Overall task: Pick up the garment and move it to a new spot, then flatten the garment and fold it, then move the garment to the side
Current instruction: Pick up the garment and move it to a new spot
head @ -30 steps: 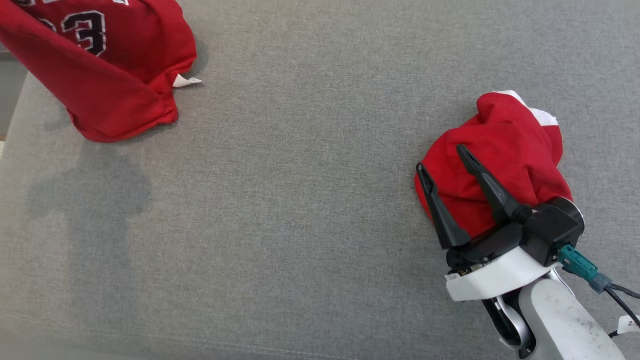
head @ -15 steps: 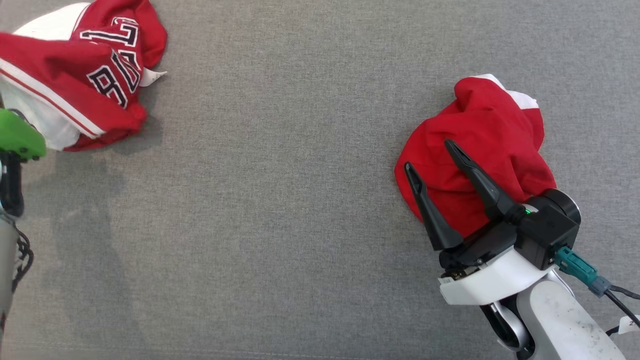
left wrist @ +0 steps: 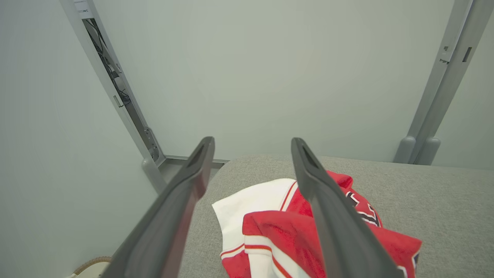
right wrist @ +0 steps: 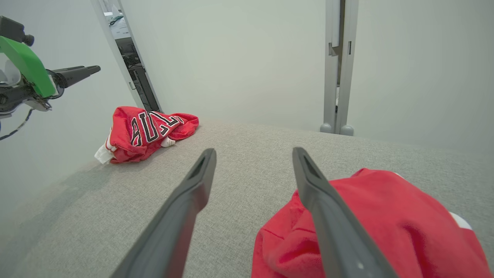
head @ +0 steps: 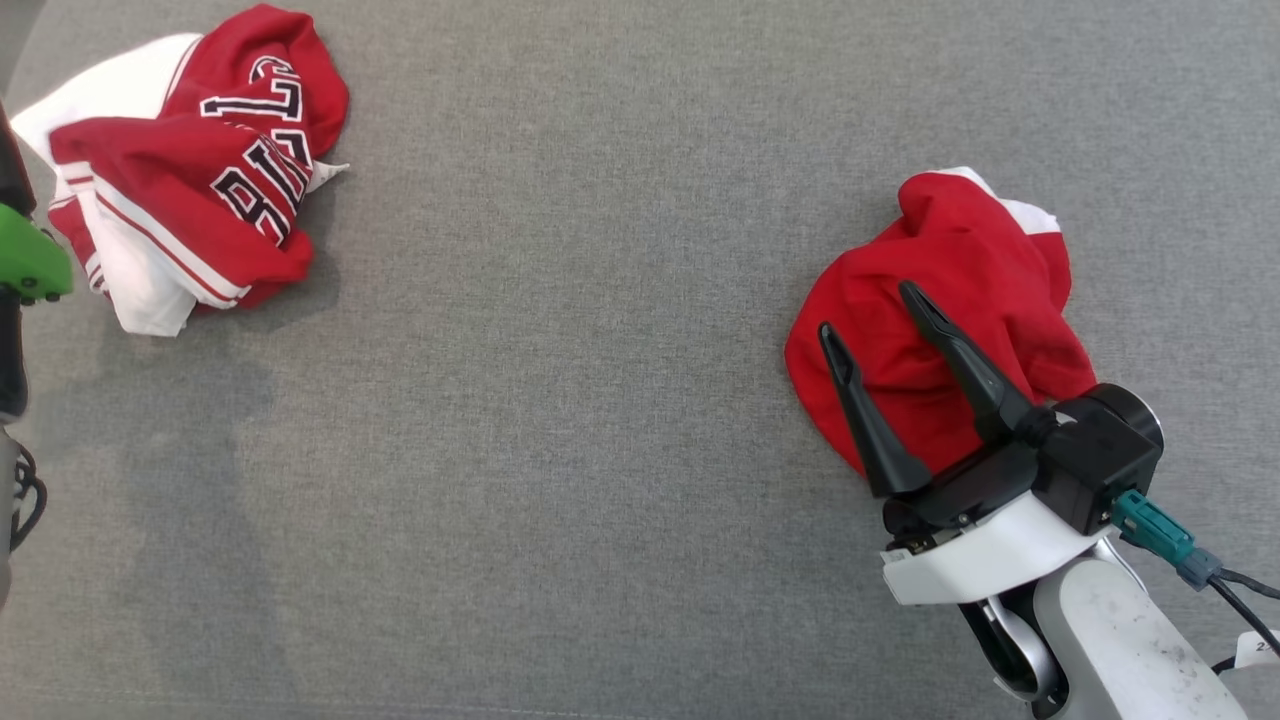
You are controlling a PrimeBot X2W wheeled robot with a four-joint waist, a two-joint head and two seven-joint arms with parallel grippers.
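Found the lettered garment (head: 190,180) crumpled at ten o'clock below the left gripper (left wrist: 251,142), spread and empty; found the right gripper (head: 866,308) spread, empty, over the red bundle (head: 990,260) at four o'clock.

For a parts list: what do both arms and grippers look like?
The right gripper has two long, tapered black fingers, a black body, white wrist shell, scuffed pale forearm and a teal connector with dark cable. The left gripper has matching fingers and a green housing.
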